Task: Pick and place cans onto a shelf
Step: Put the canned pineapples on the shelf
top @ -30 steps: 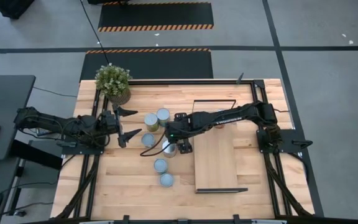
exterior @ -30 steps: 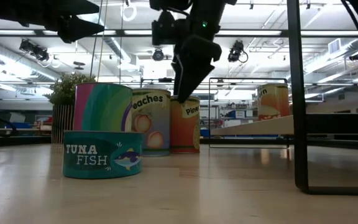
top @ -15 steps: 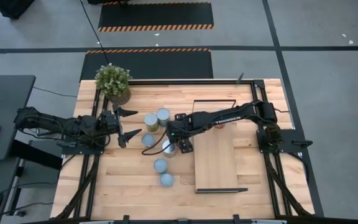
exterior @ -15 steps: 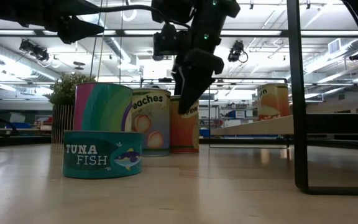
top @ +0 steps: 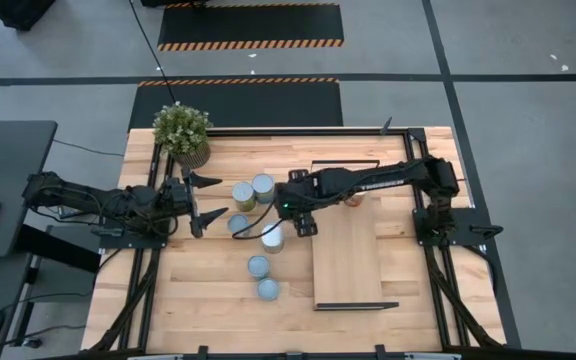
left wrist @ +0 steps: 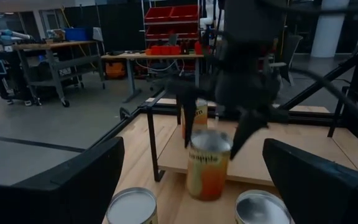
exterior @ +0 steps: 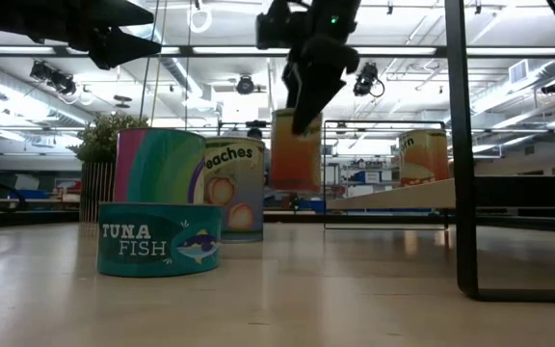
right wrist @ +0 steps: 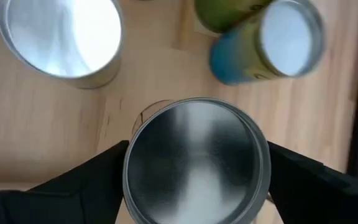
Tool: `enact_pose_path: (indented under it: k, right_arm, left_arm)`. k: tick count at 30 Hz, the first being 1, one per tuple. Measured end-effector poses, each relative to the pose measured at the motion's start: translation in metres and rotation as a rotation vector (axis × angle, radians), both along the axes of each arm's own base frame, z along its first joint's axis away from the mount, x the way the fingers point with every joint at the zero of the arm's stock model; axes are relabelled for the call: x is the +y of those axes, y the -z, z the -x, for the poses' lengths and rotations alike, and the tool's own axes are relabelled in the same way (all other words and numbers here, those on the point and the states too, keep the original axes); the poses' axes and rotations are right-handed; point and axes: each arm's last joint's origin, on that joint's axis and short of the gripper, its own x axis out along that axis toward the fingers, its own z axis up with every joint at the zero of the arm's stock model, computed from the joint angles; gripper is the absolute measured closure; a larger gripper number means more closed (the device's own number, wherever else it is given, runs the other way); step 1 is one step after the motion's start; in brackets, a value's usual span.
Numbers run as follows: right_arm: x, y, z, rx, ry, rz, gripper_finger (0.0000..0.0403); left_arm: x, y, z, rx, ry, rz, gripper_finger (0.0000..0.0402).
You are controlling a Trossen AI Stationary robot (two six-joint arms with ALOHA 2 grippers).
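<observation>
My right gripper (exterior: pixel 300 114) is shut on an orange-labelled can (exterior: pixel 295 149), which is lifted above the table; its silvery top fills the right wrist view (right wrist: pixel 194 162). Six more cans stand on their bases on the table around it, among them a yellow-green one (top: pixel 243 196), a silvery one (top: pixel 263 184) and a flat tuna can (exterior: pixel 159 239). Another can (exterior: pixel 423 156) stands on the light-wood shelf (top: pixel 348 262). My left gripper (top: pixel 205 200) is open and empty, left of the cans. My right gripper pinches the orange can between its two fingers (right wrist: pixel 101 171), on opposite sides of the wall just below the top rim (right wrist: pixel 128 163). The fingers come from above, pointing down. The can hangs upright below them, lifted clear of the table (left wrist: pixel 207 163).
A potted plant (top: pixel 182 132) stands at the table's far left corner. The shelf's black end frames (top: pixel 346 163) rise at its far and near ends, and a black upright (exterior: pixel 459 145) stands close in the low view.
My right gripper has come down over the orange can, taken hold of it and gone up. The can has risen off the table and now hangs clear, a little nearer the shelf. My left gripper has kept still.
</observation>
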Motion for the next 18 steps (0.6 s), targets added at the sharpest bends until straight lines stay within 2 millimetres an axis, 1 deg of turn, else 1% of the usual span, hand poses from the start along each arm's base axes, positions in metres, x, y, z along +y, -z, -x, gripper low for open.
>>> enact_pose_path:
  k: [4, 6, 10, 12, 17, 18]
  right_arm:
    - [-0.001, -0.025, 0.016, -0.036, 0.044, 0.023, 0.0066]
    - [-0.004, -0.029, 0.022, -0.022, 0.074, 0.026, 0.0063]
    - [-0.012, -0.032, 0.030, 0.018, 0.131, 0.016, 0.0063]
    - [-0.016, -0.028, 0.033, 0.042, 0.154, 0.013, 0.0063]
    - [-0.024, -0.003, 0.042, 0.122, 0.207, -0.001, 0.0063]
    - [-0.026, 0.000, 0.044, 0.115, 0.219, -0.008, 0.0063]
  left_arm:
    - [0.000, 0.000, 0.000, 0.004, 0.000, -0.001, 0.0012]
    - [0.000, 0.000, 0.000, 0.004, 0.000, -0.001, 0.0012]
    - [0.000, 0.000, 0.000, 0.004, -0.001, -0.001, 0.0012]
    - [0.000, 0.000, 0.000, 0.004, -0.001, -0.001, 0.0012]
    - [0.000, 0.001, 0.000, 0.008, -0.001, -0.001, 0.0012]
    - [0.000, 0.001, 0.000, 0.010, -0.001, -0.002, 0.0012]
